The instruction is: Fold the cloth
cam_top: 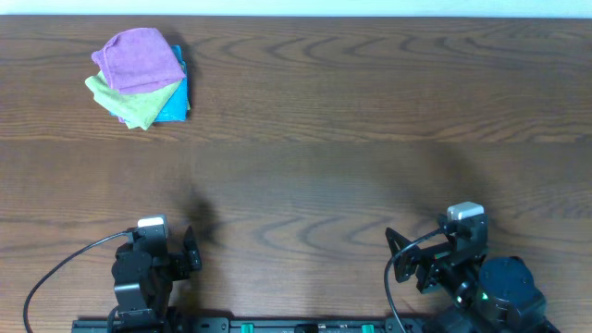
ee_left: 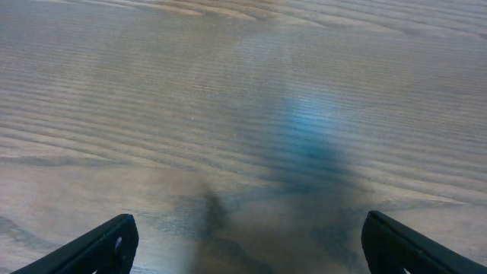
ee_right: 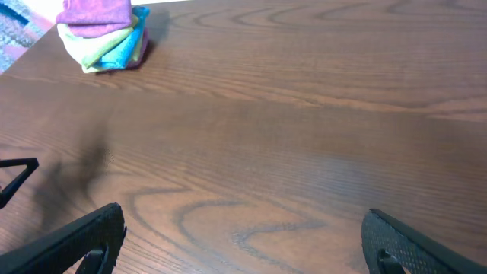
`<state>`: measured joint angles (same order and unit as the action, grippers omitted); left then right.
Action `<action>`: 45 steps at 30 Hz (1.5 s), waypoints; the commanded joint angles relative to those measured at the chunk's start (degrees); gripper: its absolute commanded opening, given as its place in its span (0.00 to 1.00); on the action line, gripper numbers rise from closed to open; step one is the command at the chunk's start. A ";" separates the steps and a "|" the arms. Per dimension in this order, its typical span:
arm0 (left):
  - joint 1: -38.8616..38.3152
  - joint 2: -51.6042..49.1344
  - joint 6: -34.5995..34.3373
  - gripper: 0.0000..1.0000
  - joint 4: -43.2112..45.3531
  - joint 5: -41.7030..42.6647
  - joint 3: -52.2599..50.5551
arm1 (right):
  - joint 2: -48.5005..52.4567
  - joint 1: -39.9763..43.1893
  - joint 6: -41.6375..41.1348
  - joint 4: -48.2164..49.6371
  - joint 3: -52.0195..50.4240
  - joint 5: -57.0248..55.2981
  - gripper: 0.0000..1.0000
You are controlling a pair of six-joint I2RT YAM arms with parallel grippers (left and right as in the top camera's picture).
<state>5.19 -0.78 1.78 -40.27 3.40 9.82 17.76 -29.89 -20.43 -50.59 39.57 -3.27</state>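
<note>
Down at the near edge of the counter (cam_top: 370, 111), the left gripper (ee_left: 249, 224) is seen spread wide, with nothing caught between its two black fingers (ee_left: 106, 245). These are framed at the bottom corners of the left wrist view, with wood grain and a soft, blurred shadow between them. The right gripper (ee_right: 243, 215) is likewise held fully open and empty, its fingers parted over dark-brown boards. Both arms are set at the front of the counter, well apart from each other, and no fabric is touched by either.

The cloth (cam_top: 139, 57), lilac and soft-piled, is found near the far left corner of the counter, well away from both grippers. It is laid as a loosely bunched square on top of a small stack, its edges rounded rather than crisp. Beneath it a light green cloth (cam_top: 139, 104) is fanned out toward the front left, one corner pointed at the near edge. A bright blue cloth (cam_top: 176, 104) is shown along the right side and lower right of the pile. All three are pressed together; which of the lower two lies at the bottom cannot be told. In the right wrist view the same stack is picked up at the upper left, lilac uppermost, with a shadow cast on the wood beside it.
</note>
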 commanded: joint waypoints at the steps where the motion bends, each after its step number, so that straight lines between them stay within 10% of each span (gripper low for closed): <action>1: 0.02 0.52 0.59 0.95 -1.64 -0.87 -0.61 | -0.24 0.35 -0.74 -0.07 0.07 -0.37 0.99; 17: 0.02 0.52 0.59 0.95 -1.64 -0.87 -0.61 | -0.28 0.85 -0.74 -0.90 -0.09 -3.21 0.99; 29: 0.02 0.52 0.59 0.95 -1.64 -0.87 -0.61 | -9.60 24.44 23.28 10.88 -20.63 6.01 0.99; 45: 0.02 0.52 0.59 0.95 -1.64 -0.87 -0.61 | -17.49 35.08 28.33 10.75 -30.36 9.92 0.99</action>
<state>5.19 -0.64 1.78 -40.47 3.36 9.89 0.95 4.67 6.48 -39.53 10.00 6.61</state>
